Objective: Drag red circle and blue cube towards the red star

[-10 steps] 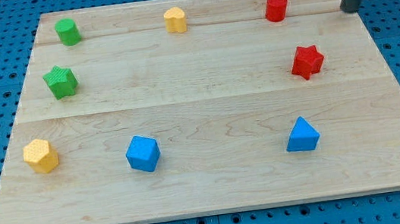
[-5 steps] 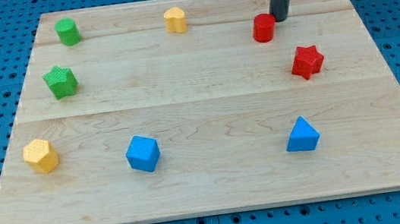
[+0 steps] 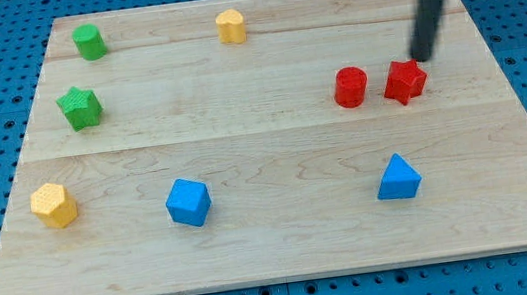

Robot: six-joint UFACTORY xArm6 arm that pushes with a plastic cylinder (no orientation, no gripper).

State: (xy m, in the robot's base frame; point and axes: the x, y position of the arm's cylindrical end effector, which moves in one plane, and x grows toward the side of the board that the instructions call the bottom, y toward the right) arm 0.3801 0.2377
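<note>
The red circle (image 3: pixel 350 87) stands on the wooden board (image 3: pixel 264 147) just left of the red star (image 3: pixel 404 81), with a small gap between them. My tip (image 3: pixel 423 57) is just above and right of the red star, close to it, and apart from the red circle. The blue cube (image 3: pixel 188 202) lies at the lower left of the board, far from the tip and the star.
A blue triangular block (image 3: pixel 398 178) lies below the red star. A yellow block (image 3: pixel 230 26) and a green cylinder (image 3: pixel 88 41) sit along the top. A green star (image 3: pixel 79 108) and a yellow hexagon (image 3: pixel 53 206) are at the left.
The red circle has moved from the top right down to beside the red star. My tip has swung from the circle's upper right to the star's upper right.
</note>
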